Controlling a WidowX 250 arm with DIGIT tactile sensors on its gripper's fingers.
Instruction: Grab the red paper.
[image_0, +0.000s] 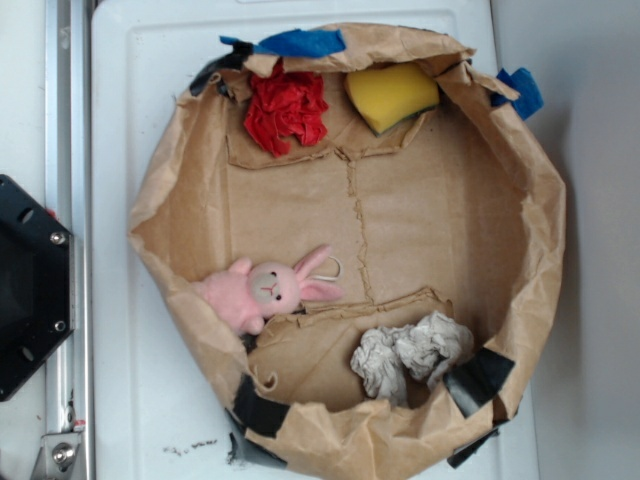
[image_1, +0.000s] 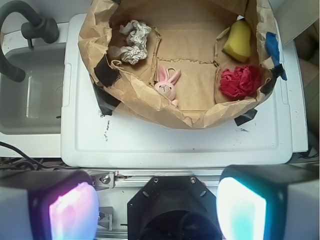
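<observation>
The red paper (image_0: 286, 108) (image_1: 240, 81) is a bright red wrinkly wad lying inside a brown paper basin (image_0: 520, 190) (image_1: 150, 107), at the back left in the exterior view. In the wrist view my gripper (image_1: 157, 207) stands wide open with nothing between its glowing pads (image_1: 74, 212). It hangs high over the robot base, well short of the basin and far from the red paper. The gripper does not show in the exterior view.
Also in the basin lie a yellow sponge (image_0: 392, 95) (image_1: 238, 41), a pink plush bunny (image_0: 265, 290) (image_1: 167, 85) and a grey-white paper wad (image_0: 412, 355) (image_1: 132, 41). The basin sits on a white tabletop (image_1: 175, 145). A sink (image_1: 30, 95) lies beside it.
</observation>
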